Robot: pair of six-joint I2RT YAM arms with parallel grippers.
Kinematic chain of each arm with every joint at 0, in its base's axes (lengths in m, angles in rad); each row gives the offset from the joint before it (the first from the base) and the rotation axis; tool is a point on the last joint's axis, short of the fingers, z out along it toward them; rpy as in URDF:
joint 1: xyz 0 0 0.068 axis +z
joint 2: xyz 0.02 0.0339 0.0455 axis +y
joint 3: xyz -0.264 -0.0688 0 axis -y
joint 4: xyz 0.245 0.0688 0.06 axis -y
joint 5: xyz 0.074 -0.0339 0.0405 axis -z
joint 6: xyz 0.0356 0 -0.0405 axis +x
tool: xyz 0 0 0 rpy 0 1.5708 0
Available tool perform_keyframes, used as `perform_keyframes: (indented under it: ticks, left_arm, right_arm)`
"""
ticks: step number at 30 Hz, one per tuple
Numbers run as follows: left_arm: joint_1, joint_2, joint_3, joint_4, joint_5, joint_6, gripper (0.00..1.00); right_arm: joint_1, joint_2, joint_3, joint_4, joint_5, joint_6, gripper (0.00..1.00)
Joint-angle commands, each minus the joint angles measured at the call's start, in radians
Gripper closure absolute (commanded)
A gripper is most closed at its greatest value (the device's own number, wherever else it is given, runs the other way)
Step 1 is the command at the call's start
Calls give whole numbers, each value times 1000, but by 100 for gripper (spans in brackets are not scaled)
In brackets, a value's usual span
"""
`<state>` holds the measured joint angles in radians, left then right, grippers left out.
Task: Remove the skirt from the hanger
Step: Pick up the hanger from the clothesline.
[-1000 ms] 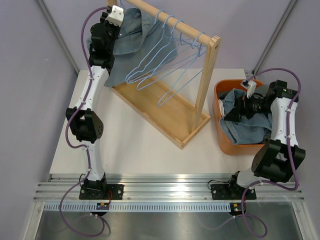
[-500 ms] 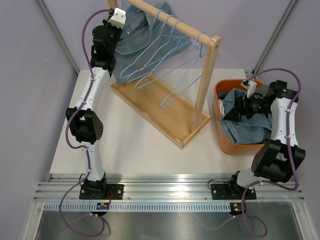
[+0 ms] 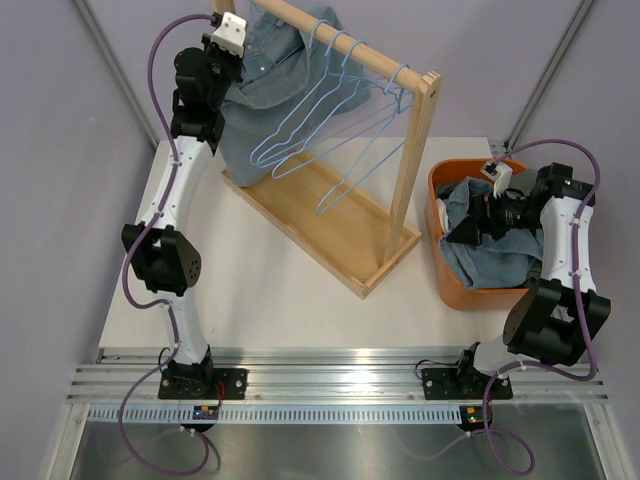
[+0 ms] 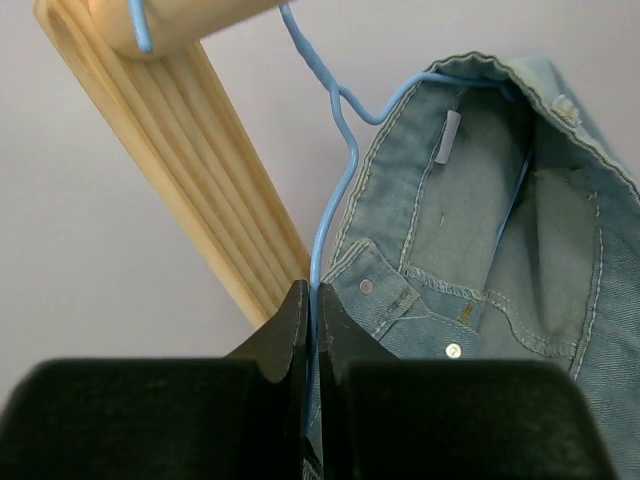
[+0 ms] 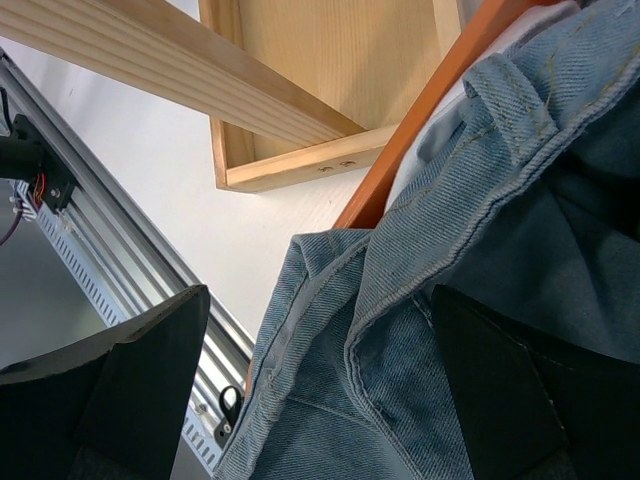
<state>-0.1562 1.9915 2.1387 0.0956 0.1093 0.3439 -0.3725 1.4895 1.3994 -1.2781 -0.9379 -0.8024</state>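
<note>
The light denim skirt [image 3: 265,85] hangs on a blue wire hanger at the left end of the wooden rack's rail [image 3: 330,30]. In the left wrist view the skirt's waistband [image 4: 480,200] is draped over the hanger [image 4: 335,150], whose hook goes over the rail beside the rack's post [image 4: 190,180]. My left gripper [image 3: 236,58] is at the skirt's upper left edge, and the left gripper [image 4: 312,300] is shut on the hanger's wire just beside the waistband. My right gripper [image 3: 470,222] stands open over denim clothes; nothing is held between the right gripper's [image 5: 320,300] fingers.
Three empty blue hangers [image 3: 335,120] hang further right on the rail. The rack's wooden tray base [image 3: 330,215] runs diagonally across the table. An orange basket [image 3: 440,275] with crumpled denim [image 5: 480,330] sits at the right, its rim [image 5: 440,110] near the rack's corner.
The left jaws have closed on the hanger wire. The left arm shifted slightly left and up, and the skirt and empty hangers swung on the rail. The right arm has not moved.
</note>
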Motion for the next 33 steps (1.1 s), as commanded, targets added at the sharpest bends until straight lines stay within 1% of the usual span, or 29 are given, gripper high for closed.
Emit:
perform_keyframes:
  ticks: [1,5,14,21,33]
  left_arm:
    - [-6,-66,116,125,58,-54,100]
    - [-16,-59,158,110,93,-65,100]
    - [-28,-63,150,73,173,-88,100]
    - [-32,-59,139,55,224,-108,100]
    - [-25,-109,44,-14,274,-82,100]
  right_arm:
    - [-5,-32,-11,17,-42,17,1]
    - [-5,-40,-17,23,-53,31,1]
    - [-5,-51,-14,16,-58,31,1]
    - [-5,-77,-43,17,-61,31,0]
    - [-5,-121,-60,10,-73,31,0]
